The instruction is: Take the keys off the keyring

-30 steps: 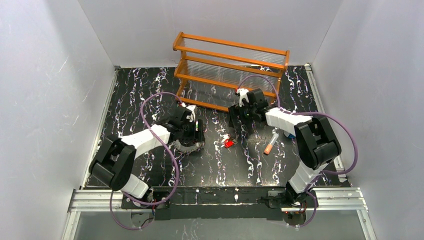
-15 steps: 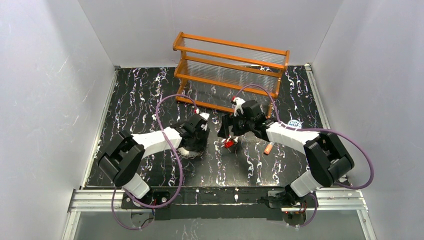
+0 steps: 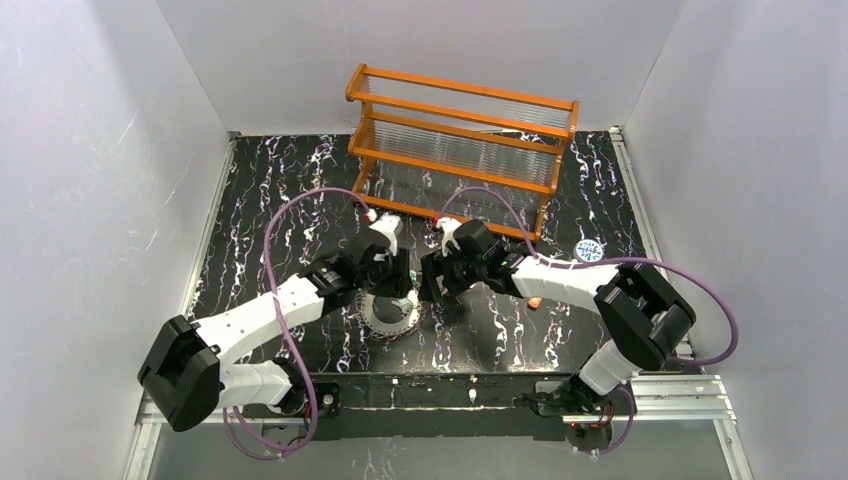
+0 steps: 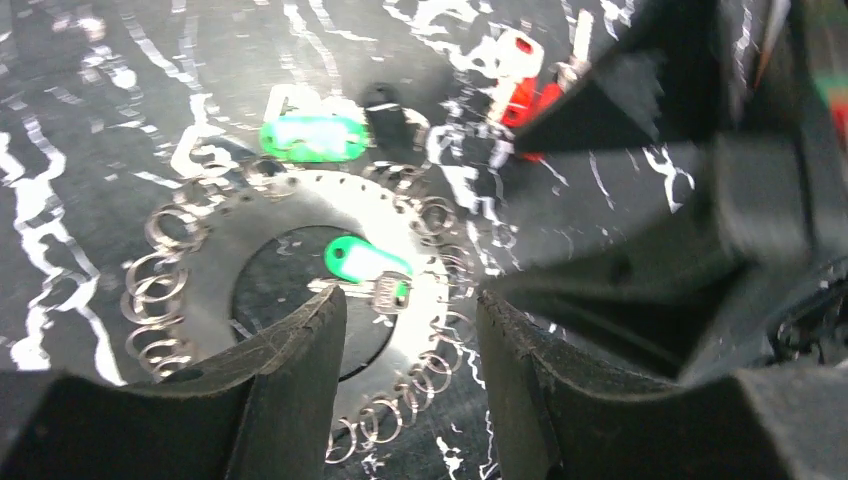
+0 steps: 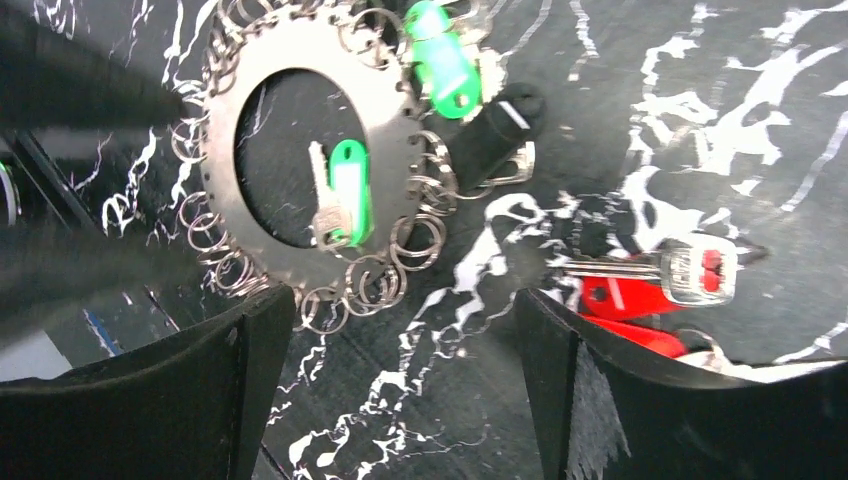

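The keyring [image 4: 210, 290] is a flat grey toothed ring edged with many small wire loops, lying on the black marbled table [image 3: 300, 190]. One green key [image 4: 362, 263] lies in its open centre, and another green key [image 4: 315, 137] and a black-headed key [image 4: 385, 110] lie at its far rim. Red keys [image 5: 640, 295] lie apart from the keyring [image 5: 300, 40], beside a key with a clear head [image 5: 700, 270]. My left gripper [image 4: 410, 340] is open over the ring's edge and holds nothing. My right gripper [image 5: 405, 340] is open above bare table between ring and red keys.
An orange wooden rack [image 3: 460, 130] with clear rods stands at the back of the table. A small tube with an orange cap [image 3: 537, 300] peeks out from under the right forearm. A round blue-white lid [image 3: 588, 250] lies at the right. White walls close in the table.
The right gripper has swung left, close beside the left gripper, and now covers the red keys from above. The left arm has shifted, and the keyring lies slightly nearer the front.
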`<action>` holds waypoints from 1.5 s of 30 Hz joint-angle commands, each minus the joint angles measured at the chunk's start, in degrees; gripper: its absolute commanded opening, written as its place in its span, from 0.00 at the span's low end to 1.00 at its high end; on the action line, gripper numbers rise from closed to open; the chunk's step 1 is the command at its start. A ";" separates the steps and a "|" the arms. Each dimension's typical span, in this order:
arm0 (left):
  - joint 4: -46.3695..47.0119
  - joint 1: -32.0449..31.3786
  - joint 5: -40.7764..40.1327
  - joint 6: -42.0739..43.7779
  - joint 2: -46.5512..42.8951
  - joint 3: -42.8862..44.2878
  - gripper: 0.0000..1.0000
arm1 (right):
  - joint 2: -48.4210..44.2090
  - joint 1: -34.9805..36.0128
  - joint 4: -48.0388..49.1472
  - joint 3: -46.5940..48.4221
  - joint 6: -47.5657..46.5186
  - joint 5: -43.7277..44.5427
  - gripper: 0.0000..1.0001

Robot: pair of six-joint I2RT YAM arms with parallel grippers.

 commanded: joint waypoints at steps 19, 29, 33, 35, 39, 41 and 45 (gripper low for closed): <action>-3.61 12.71 -8.33 -10.76 -7.05 -10.99 0.34 | 17.86 15.17 -19.45 23.69 -15.70 15.71 0.63; 1.81 12.76 -4.44 -13.64 -3.86 -14.66 0.31 | 23.28 19.90 -24.59 26.70 -17.78 27.01 0.53; 2.42 12.75 -4.26 -14.27 -3.64 -15.40 0.31 | 24.13 20.35 -24.62 25.98 -18.05 31.07 0.46; 2.12 12.75 -4.79 -14.42 -4.32 -15.41 0.32 | 23.57 20.31 -24.18 25.58 -18.32 31.43 0.42; 1.72 12.76 -6.10 -14.77 -6.10 -15.47 0.33 | 20.76 20.36 -21.66 24.34 -18.73 29.67 0.28; 1.62 12.76 -6.13 -14.79 -6.28 -15.49 0.33 | 19.60 20.27 -20.49 23.66 -18.76 28.45 0.21; 1.69 12.76 -6.13 -14.90 -6.96 -15.25 0.34 | 17.51 19.57 -18.64 22.62 -18.14 25.88 0.08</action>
